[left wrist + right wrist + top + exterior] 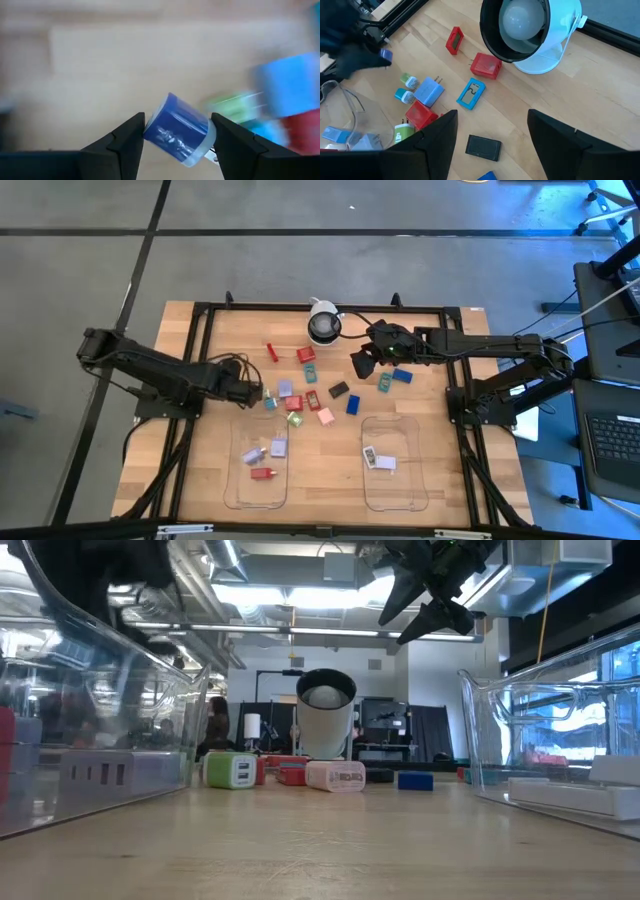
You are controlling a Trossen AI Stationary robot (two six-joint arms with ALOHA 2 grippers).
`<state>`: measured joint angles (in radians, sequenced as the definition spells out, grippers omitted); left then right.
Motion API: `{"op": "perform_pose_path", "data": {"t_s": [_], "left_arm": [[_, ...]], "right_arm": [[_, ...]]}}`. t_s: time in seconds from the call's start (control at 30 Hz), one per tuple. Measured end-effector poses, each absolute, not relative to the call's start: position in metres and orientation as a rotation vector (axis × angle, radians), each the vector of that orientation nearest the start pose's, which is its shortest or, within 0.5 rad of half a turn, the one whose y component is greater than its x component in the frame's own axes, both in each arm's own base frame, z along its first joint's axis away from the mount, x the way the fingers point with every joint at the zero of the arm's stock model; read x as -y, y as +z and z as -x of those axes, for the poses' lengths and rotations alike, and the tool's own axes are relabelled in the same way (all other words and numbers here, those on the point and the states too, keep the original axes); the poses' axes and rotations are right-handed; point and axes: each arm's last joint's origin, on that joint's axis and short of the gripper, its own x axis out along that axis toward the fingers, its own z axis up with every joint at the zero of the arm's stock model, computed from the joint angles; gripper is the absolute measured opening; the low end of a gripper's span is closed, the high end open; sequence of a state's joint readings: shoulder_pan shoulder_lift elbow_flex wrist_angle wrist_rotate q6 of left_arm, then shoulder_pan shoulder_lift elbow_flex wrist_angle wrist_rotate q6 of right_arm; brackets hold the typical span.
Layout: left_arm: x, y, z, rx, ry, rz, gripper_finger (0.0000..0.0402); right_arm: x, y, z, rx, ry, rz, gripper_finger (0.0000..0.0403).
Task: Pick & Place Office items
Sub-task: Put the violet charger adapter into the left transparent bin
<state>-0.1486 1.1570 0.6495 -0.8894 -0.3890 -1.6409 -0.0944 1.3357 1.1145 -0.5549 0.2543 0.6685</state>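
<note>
Blue cylinder clamped — left gripper

Blue-and-clear cylinder sits tilted across my left fingers, above the bench's left-middle, the left tray toward the near edge; my right gripper hangs spread over the black block.

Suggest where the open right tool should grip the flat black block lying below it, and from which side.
Come straight down on the black block; it lies flat with bare wood all round. Probably close the right tool across its shorter width, since the long edges are parallel and unobstructed.

Dark fingers flank a black block; red charger, white-and-black dome
</note>
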Motion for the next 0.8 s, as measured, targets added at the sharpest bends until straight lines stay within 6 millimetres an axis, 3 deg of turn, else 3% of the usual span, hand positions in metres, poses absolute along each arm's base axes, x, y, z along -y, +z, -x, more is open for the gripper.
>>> {"op": "perform_pose_path", "data": {"t_s": [0.2,0.43,0.6,0.8], "left_arm": [[0.020,0.238,-0.195,-0.513,0.937,0.918,0.0199],[0.046,0.293,-0.228,-0.235,0.565,0.755,0.0199],[0.069,0.315,-0.236,-0.136,0.358,0.688,0.0199],[0.093,0.319,-0.235,-0.114,0.231,0.697,0.0200]], "right_arm": [[0.034,0.298,-0.277,-0.634,-0.576,-0.566,0.0244],[0.034,0.298,-0.277,-0.634,-0.576,-0.566,0.0244],[0.034,0.298,-0.277,-0.633,-0.577,-0.570,0.0244],[0.034,0.298,-0.277,-0.633,-0.577,-0.570,0.0244]]}}
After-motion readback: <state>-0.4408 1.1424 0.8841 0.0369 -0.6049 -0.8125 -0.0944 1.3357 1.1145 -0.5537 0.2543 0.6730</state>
